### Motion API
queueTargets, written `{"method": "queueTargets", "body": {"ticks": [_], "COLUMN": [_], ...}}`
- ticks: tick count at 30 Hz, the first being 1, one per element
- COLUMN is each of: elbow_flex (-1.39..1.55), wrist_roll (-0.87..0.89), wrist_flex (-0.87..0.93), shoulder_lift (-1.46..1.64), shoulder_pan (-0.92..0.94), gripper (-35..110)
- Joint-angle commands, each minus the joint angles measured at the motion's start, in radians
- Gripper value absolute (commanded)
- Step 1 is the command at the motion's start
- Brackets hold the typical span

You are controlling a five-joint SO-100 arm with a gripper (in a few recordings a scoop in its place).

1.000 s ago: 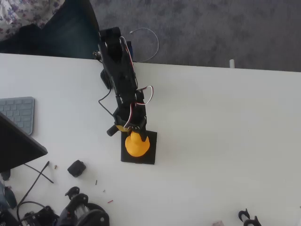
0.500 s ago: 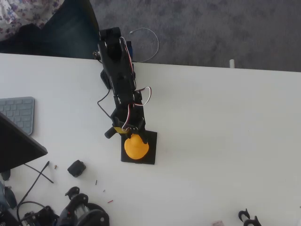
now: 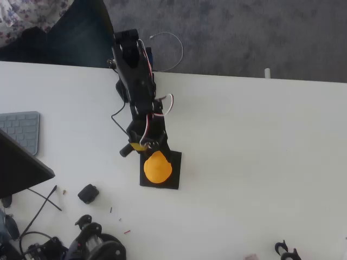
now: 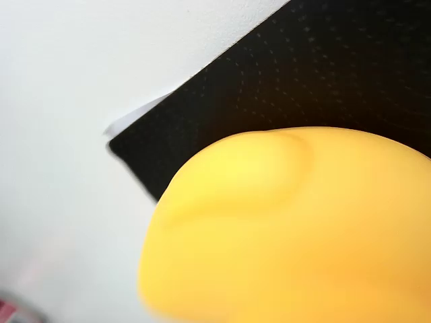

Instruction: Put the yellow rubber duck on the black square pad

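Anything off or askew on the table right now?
Nothing much stands out. The duck sits on the black pad, which lies slightly rotated against the table edge. In the wrist view a thin white sliver pokes out from under the pad's corner. Loose bits and a small black block clutter the lower left.

Arm extended, hand [image 3: 146, 147] low.

The duck [image 3: 158, 168] sits on the pad [image 3: 172, 174], left of centre; the gripper [image 3: 147, 145] is just beyond its far edge.
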Motion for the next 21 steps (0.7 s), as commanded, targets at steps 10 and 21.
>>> {"method": "queueTargets", "body": {"ticks": [10,21], "elbow_flex": [-0.127,-0.127], "wrist_roll": [-0.012,0.285], "wrist_flex": [0.299,0.293], "shoulder_lift": [0.419,0.575], "shoulder_pan": [0.012,0.014], "gripper": [31,31]}}
